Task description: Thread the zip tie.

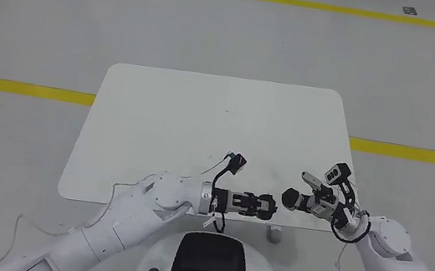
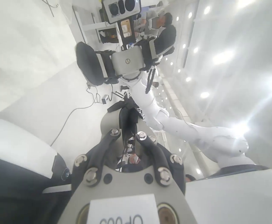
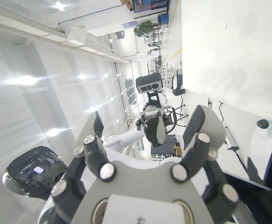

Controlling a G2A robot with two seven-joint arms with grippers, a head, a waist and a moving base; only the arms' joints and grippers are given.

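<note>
Zip tie first: from where I stand I cannot truly pick it out. The left gripper (image 2: 127, 111) hangs over the robot-side edge of the table (image 1: 161, 119) with its fingers pressed together. A thin dark piece (image 2: 115, 107) pokes out past the tips. That may be the tie, pinched there, but I cannot tell for sure.

The right gripper (image 1: 296, 190) sits just beside it, also above that edge of the table, nose to nose with the left one. Its fingers are spread wide, with nothing between them.

To my eye the step in hand is bringing the two claws together so the free end can be passed across. To do it well, I'd want the left one held dead steady above the table edge. The right one should come in square to it, so that the strap lies flat between the pads rather than edge-on. It should grip close to the tail's tip, so the strap does not flop, and push slowly along the line of the head's slot. A skewed approach would likely bend the tail aside.

As for writing, a white label (image 2: 123, 210) sits on the left wrist housing and another white label (image 3: 144, 210) on the right. Both carry dark print cut off by the edge, so neither reads whole.
</note>
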